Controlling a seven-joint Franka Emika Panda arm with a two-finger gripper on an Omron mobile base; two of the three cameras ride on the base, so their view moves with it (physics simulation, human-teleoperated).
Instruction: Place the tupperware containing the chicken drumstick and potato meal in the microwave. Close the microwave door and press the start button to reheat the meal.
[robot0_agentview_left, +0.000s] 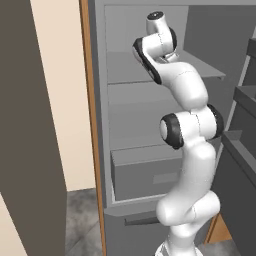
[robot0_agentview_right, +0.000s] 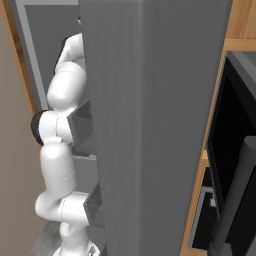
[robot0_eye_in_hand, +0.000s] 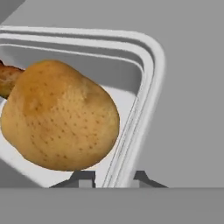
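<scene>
Gripper (robot0_eye_in_hand: 112, 178) straddling tupperware (robot0_eye_in_hand: 148, 83) rim at right edge, one fingertip (robot0_eye_in_hand: 84, 177) inside the wall, other outside; jaws narrow around rim, cannot tell if clamped. Potato (robot0_eye_in_hand: 59, 116) big and golden-brown inside tupperware, just beside inner fingertip; drumstick (robot0_eye_in_hand: 8, 78) end peeking behind potato at left. Tupperware on flat grey surface. Arm (robot0_agentview_left: 187, 150) reaching up into open grey fridge (robot0_agentview_left: 125, 125), by a shelf (robot0_agentview_left: 200, 65). Grey fridge door (robot0_agentview_right: 150, 125) close in right base view, black oven (robot0_agentview_right: 235, 150) beyond

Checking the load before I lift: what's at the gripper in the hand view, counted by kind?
Tupperware: 1
Potato: 1
Drumstick, partly visible at the left edge: 1
Total: 3
</scene>
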